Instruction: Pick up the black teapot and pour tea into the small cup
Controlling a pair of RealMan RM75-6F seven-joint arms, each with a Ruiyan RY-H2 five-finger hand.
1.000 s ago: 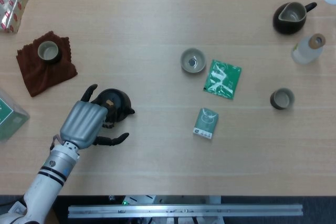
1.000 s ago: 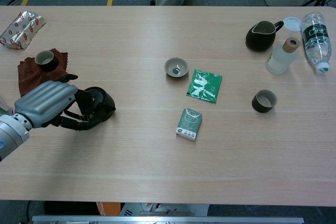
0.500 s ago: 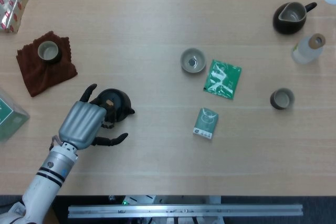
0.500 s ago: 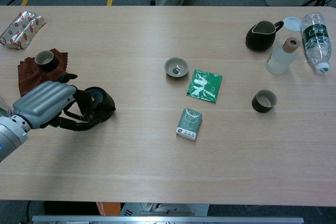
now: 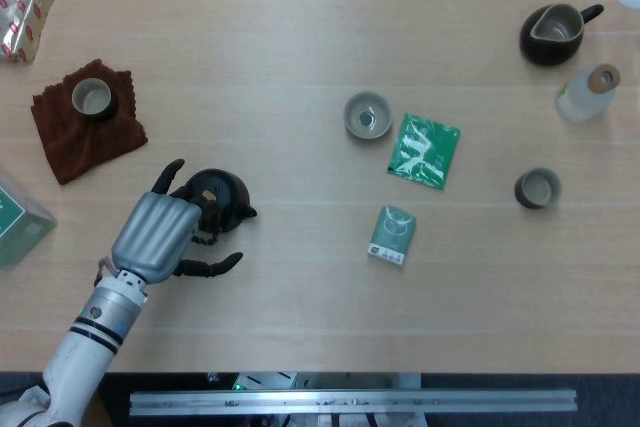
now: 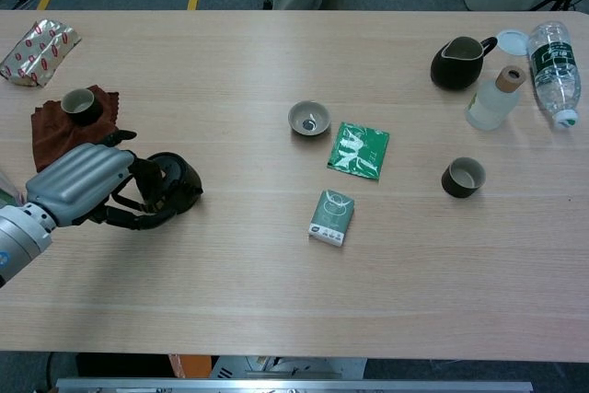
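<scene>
Left robot hand slightly back, labels unreadable.

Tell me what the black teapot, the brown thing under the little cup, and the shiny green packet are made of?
The black teapot looks like dark glazed ceramic or cast iron; its dull sheen leaves that open. The brown mat seems to be soft cloth, since its edges are rumpled and folded. The green packet looks like plastic or foil film: it is crinkled and glints white.
</scene>
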